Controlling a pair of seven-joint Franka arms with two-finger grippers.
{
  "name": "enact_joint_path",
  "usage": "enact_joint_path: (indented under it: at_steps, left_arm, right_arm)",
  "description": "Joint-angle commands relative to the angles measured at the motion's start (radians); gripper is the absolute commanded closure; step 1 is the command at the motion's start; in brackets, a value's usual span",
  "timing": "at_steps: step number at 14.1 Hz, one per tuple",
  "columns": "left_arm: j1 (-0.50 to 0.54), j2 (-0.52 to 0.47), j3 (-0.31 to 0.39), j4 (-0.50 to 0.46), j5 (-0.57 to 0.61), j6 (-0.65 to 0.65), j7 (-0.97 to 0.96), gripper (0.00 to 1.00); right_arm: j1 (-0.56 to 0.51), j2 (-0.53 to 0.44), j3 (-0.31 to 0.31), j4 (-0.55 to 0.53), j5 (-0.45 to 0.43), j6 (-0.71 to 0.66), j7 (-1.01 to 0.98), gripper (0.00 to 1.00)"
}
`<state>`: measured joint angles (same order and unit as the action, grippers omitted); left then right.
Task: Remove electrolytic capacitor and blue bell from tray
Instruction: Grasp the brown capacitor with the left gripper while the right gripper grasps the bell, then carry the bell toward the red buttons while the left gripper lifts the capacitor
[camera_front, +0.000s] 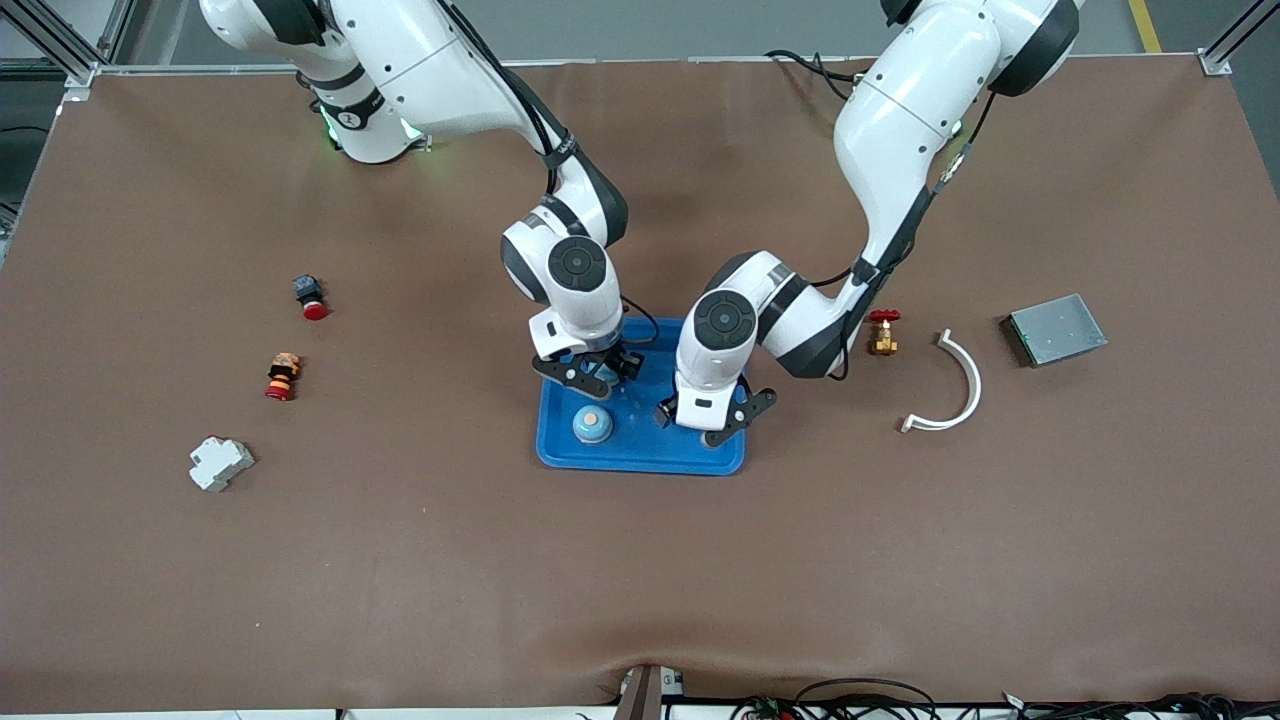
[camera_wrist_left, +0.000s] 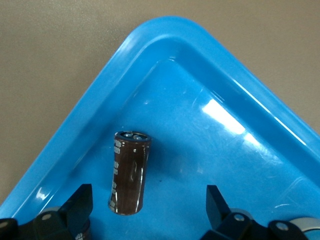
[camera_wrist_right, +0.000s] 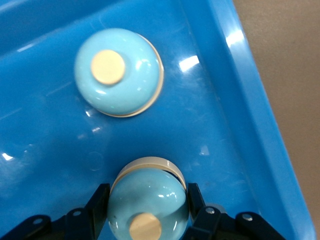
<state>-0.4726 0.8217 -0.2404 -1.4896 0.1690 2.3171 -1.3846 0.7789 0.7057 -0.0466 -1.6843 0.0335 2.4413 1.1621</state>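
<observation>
On the blue tray (camera_front: 640, 455), we list first, nearest the front camera, a light-blue bell (camera_front: 592, 425) standing free, and just beside it toward the left arm's end the left gripper (camera_front: 712, 420), fingers (camera_wrist_left: 80, 202) spread wide and empty above a brown capacitor (camera_wrist_left: 129, 172) lying on the tray floor. Farther back over the tray, we record the right gripper (camera_front: 590, 372) clamped on a second light-blue bell (camera_wrist_right: 148, 200).
</observation>
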Motion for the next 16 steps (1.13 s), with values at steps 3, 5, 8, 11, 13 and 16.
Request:
enact_joint_path:
  at_steps: [3,5,8,11,13,16]
  left_arm:
    - [-0.009,0.025,0.019,0.014,0.026,0.013,-0.025,0.0]
    - [-0.009,0.028,0.024,0.014,0.026,0.013,-0.024,0.0]
    - [-0.011,0.03,0.027,0.015,0.027,0.016,-0.025,0.0]
    - [-0.011,0.027,0.026,0.017,0.026,0.016,-0.025,0.56]
    - [-0.012,0.025,0.026,0.018,0.026,0.016,-0.025,0.72]
    - [-0.018,0.025,0.026,0.02,0.026,0.016,-0.031,1.0]
  right_arm:
    - [-0.004,-0.034,-0.007,0.061,0.005,-0.113,-0.013,1.0]
    - [-0.027,-0.075,-0.009,0.057,0.005,-0.154,-0.071,1.0]
    - [-0.073,-0.144,-0.007,0.054,0.006,-0.241,-0.165,1.0]
    - [-0.134,-0.222,-0.007,0.011,0.008,-0.298,-0.284,1.0]
    - [-0.182,-0.287,-0.007,-0.052,0.008,-0.298,-0.381,1.0]
    - [-0.268,-0.351,-0.007,-0.151,0.009,-0.283,-0.55,1.0]
